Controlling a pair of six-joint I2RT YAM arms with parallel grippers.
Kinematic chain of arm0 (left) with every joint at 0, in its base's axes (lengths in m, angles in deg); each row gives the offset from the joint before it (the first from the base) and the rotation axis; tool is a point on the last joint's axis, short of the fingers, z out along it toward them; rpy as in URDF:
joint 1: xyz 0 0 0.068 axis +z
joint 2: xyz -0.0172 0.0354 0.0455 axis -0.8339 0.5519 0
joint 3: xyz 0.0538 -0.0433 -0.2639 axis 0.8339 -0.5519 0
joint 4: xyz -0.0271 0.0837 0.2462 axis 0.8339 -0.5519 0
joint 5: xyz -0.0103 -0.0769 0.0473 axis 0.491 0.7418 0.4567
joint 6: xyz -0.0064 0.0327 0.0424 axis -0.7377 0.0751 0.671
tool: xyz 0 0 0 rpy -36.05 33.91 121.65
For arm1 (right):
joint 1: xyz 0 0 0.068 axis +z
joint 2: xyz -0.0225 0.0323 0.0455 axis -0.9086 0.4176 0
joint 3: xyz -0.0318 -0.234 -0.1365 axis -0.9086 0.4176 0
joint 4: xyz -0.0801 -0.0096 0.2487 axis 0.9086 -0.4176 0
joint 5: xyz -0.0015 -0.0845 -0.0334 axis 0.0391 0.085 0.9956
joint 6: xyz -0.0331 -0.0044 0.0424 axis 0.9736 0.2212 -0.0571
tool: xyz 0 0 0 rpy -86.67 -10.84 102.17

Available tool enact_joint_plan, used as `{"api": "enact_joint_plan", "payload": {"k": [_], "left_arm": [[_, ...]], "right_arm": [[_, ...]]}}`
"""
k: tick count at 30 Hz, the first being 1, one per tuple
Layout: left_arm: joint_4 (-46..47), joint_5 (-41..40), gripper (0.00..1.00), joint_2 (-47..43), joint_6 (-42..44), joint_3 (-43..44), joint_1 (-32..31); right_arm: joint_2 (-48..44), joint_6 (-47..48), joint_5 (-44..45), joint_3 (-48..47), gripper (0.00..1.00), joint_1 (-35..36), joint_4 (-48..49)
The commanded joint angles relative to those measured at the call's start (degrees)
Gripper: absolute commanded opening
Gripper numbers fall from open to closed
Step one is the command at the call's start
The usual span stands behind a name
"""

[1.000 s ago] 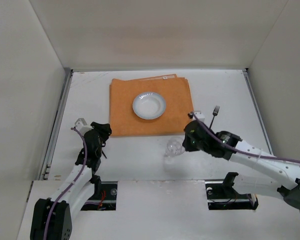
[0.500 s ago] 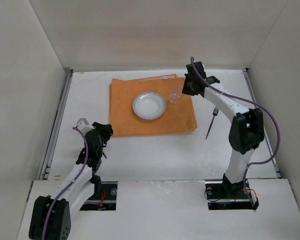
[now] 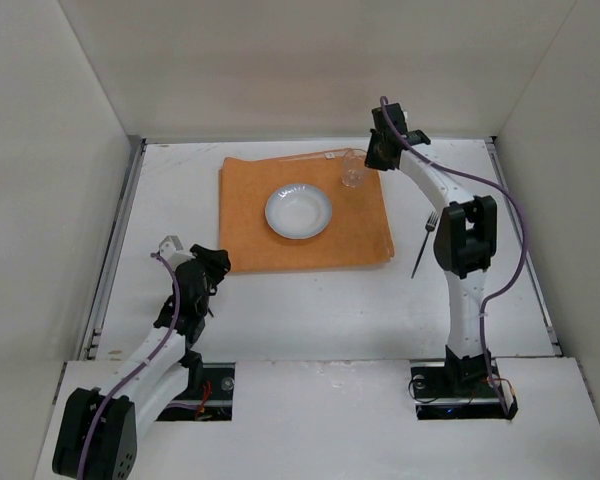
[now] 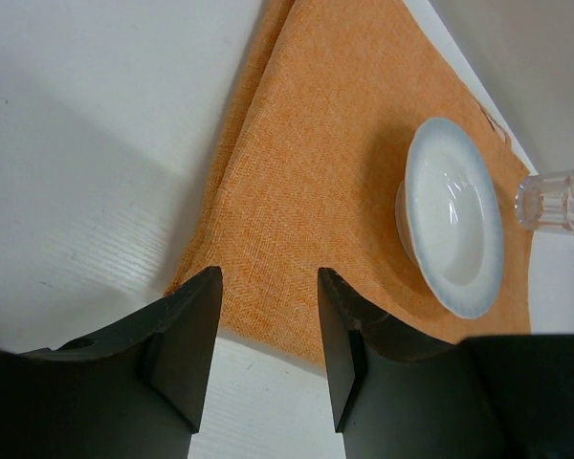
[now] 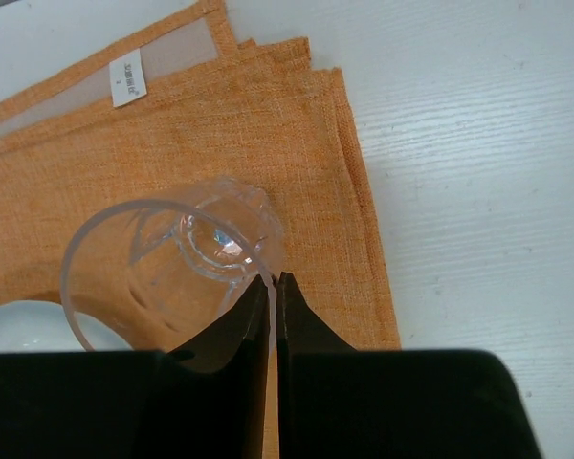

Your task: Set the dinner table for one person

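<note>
The right arm is stretched far out over the dinner table (image 3: 310, 310), a large, flat, matte white rectangular top, with its elbow raised beyond the placemat's right edge. The right gripper (image 5: 273, 281) is held above the far right corner of the orange woven cloth placemat (image 3: 250, 215). Its fingers are pinched almost together on the rim wall of a clear glass tumbler (image 5: 172, 273), which is gripped upright over that corner. Whether its base touches the cloth cannot be told.

The left arm is folded low, and the left gripper (image 4: 268, 277) is poised just off the placemat's near left corner. Its black fingers are spread apart with nothing held between them.

The placemat is coarse in weave, with layered hemmed edges and a small white label (image 5: 126, 81) at its far edge. A round, glossy white shallow dish (image 3: 298, 211) with a pale blue rim is set on the middle of the placemat. A slim dark fork (image 3: 425, 240) is laid on the bare tabletop just off the placemat's right edge, tines away.

The table is bordered by white walls (image 3: 50, 170). Bare tabletop is seen on the near side of the placemat and in bands on either side of it.
</note>
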Motion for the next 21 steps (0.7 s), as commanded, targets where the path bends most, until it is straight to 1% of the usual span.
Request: {"api": "enact_joint_plan", "payload": {"k": [1, 6, 10, 12, 15, 17, 19, 21], "left_arm": [[2.7, -1.1, 0.42, -0.5, 0.9, 1.4, -0.5], [2.2, -1.1, 0.42, -1.7, 1.3, 1.4, -0.6], [2.2, -1.1, 0.42, -1.5, 1.4, 1.6, -0.7], [2.2, -1.1, 0.42, -1.2, 1.5, 1.6, -0.9], [2.2, -1.1, 0.41, -0.8, 1.9, 2.1, -1.6], [2.6, -1.1, 0.41, -0.1, 2.7, 2.8, -2.9], [2.8, -1.1, 0.36, 1.4, 4.3, 4.2, -5.5], [3.1, -1.2, 0.32, 4.0, 7.4, 6.9, -10.5]], "right_arm": [[1.5, 1.1, 1.2, -3.0, 0.09, 0.5, -1.4], [4.5, 1.0, 1.2, -6.8, 0.13, 0.5, -2.8], [4.9, 0.5, 1.1, -8.4, 0.23, 0.5, -3.5], [3.4, 0.4, 1.3, -8.0, 0.31, 0.5, -3.5], [-1.7, 0.4, 2.1, -5.5, 0.48, 0.5, -2.4], [-6.9, 0.3, 2.7, -2.2, 0.56, 0.7, -0.7], [-13.7, 0.2, 3.4, 3.7, 0.59, 1.2, 2.4], [-22.5, -0.2, 5.4, 12.5, 0.58, 2.0, 7.1]]}}
